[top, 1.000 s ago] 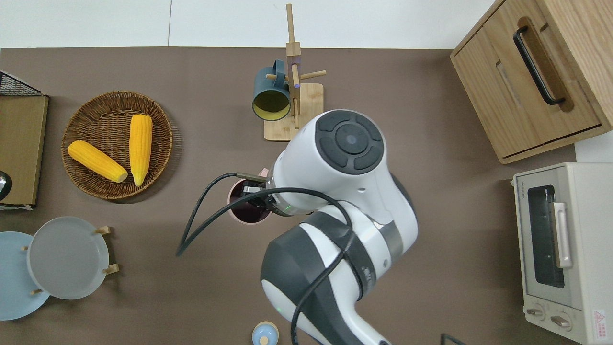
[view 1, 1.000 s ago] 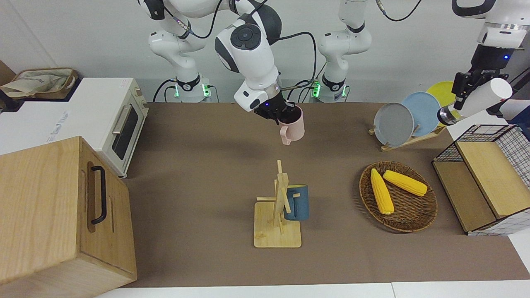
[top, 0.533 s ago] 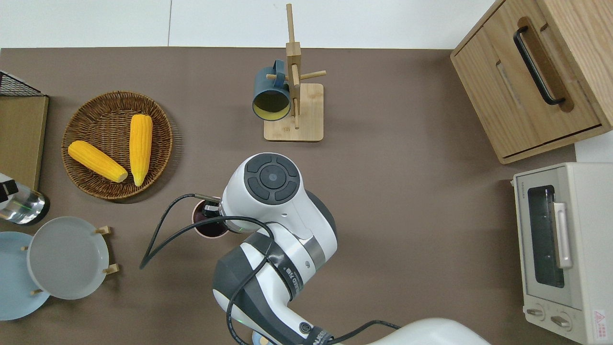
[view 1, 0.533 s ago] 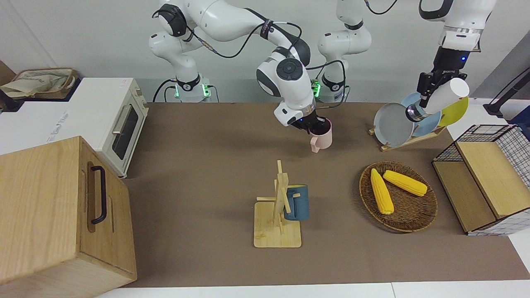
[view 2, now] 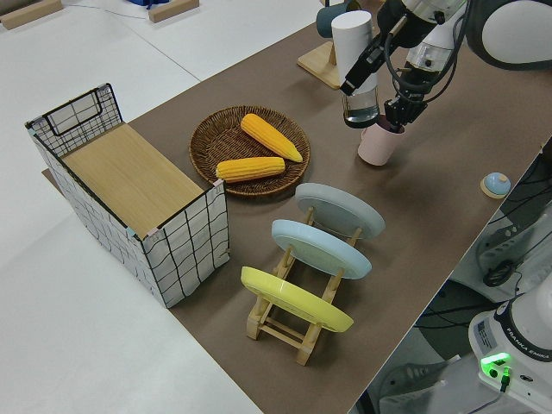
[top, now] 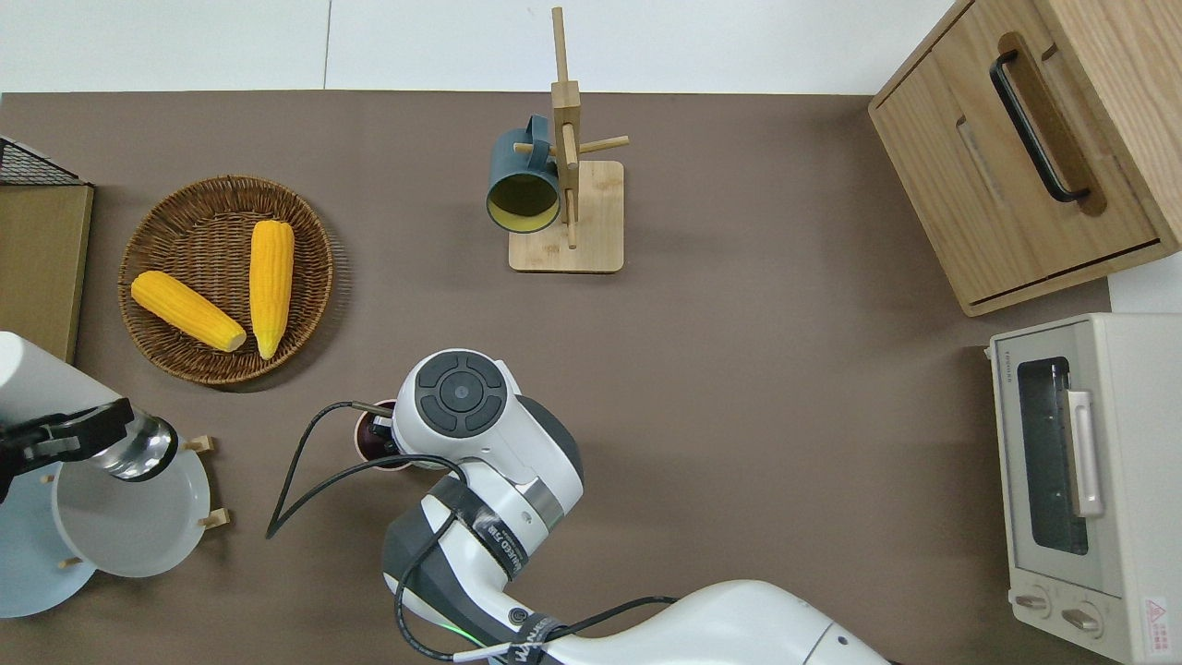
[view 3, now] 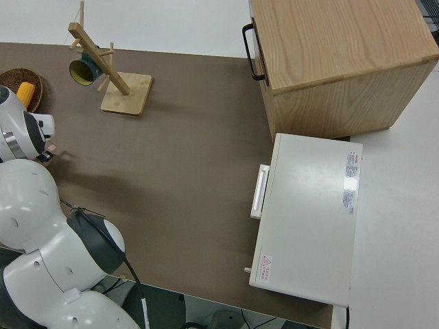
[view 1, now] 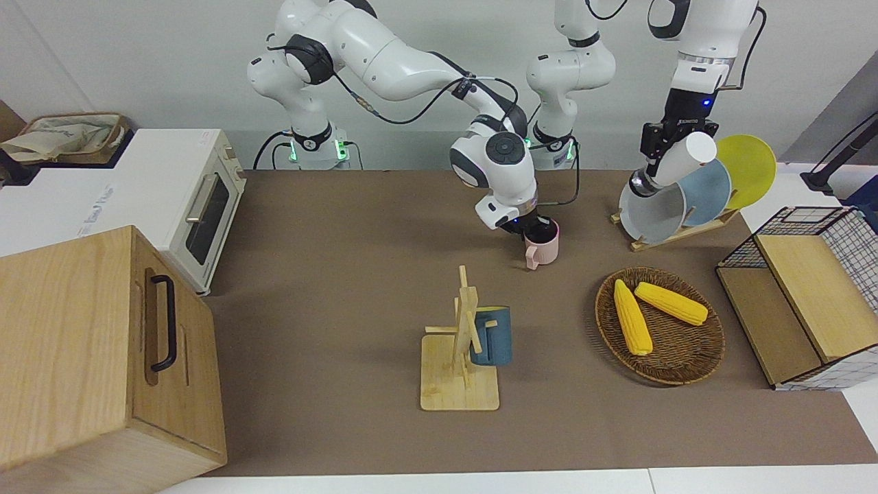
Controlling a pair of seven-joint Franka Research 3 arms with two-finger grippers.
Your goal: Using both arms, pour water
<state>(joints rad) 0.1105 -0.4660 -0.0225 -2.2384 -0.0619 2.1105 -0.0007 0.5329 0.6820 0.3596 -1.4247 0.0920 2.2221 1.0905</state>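
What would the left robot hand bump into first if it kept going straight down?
Probably the grey plate in the wooden rack. The left gripper, holding the white bottle, hangs over that plate's edge in the overhead view, though height is hard to judge.

A wicker basket holding two corn cobs is sitting toward the left arm's end of the table, with a rack of plates standing nearer to the robots. A blue mug is hanging on a wooden mug stand near the middle. A toaster oven and a wooden cabinet are sitting at the right arm's end.
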